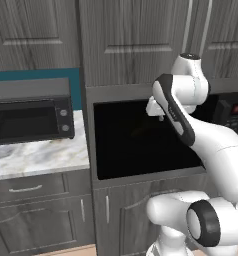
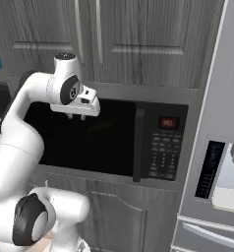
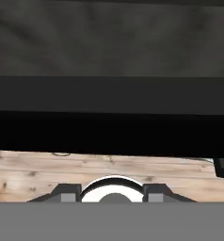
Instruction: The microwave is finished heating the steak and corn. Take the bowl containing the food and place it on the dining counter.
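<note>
The microwave (image 2: pixel 114 140) is built into the grey cabinet wall, and its dark glass door (image 1: pixel 141 137) looks closed. Its button panel (image 2: pixel 164 152) with a small red display sits at its right. My gripper (image 2: pixel 75 118) hangs in front of the upper left part of the door, fingers pointing down. In the hand view the gripper (image 3: pixel 111 192) is open, its two tips apart with nothing between them. From the left base view the gripper (image 1: pixel 160 119) sits just under the white wrist. The bowl, the steak and the corn are hidden behind the dark glass. The dining counter is out of view.
A smaller black oven with two round knobs (image 1: pixel 31 117) stands on a marble counter (image 1: pixel 36 157) left of the microwave. A steel fridge (image 2: pixel 222 147) stands close on the right. Cabinet doors (image 2: pixel 138 44) run above and drawers (image 1: pixel 26 190) below. Wooden floor (image 3: pixel 109 169) lies beneath the hand.
</note>
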Motion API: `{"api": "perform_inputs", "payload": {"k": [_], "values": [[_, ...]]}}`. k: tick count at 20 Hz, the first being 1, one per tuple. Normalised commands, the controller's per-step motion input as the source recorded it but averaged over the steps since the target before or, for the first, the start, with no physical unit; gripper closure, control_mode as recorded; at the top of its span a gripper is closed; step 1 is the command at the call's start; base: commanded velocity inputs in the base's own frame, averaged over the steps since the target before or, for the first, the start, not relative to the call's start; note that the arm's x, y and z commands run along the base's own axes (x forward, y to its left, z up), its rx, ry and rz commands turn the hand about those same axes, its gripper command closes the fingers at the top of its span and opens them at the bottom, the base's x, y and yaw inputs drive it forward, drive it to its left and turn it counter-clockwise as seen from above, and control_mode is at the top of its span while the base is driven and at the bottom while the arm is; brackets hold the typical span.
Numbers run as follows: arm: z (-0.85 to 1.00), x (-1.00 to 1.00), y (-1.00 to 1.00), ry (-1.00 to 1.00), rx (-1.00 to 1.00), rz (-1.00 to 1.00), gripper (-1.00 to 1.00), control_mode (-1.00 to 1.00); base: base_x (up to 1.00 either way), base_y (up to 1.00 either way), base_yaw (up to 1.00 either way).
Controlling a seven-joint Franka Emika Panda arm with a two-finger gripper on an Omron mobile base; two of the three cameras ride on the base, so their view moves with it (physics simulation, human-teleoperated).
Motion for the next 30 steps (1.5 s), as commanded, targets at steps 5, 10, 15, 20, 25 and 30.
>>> {"api": "perform_inputs", "payload": {"k": [5,10,15,20,25,30], "values": [[-0.26,-0.43,0.0,-0.06,0.0,0.0,-1.0,-1.0,0.0,0.0,0.0],[-0.74,-0.88,0.05,-0.34,0.0,0.0,-1.0,-1.0,0.0,0.0,0.0],[-0.53,-0.76,0.06,-0.47,0.0,0.02,-1.0,-1.0,0.0,0.0,0.0],[-0.01,-0.11,0.01,-0.02,-0.02,0.02,-1.0,1.0,0.0,0.0,0.0],[0.0,0.0,0.0,0.0,0.0,0.0,-1.0,1.0,-0.28,-0.4,0.0],[0.0,0.0,0.0,0.0,0.0,0.0,-1.0,1.0,-0.46,-0.4,0.0]]}}
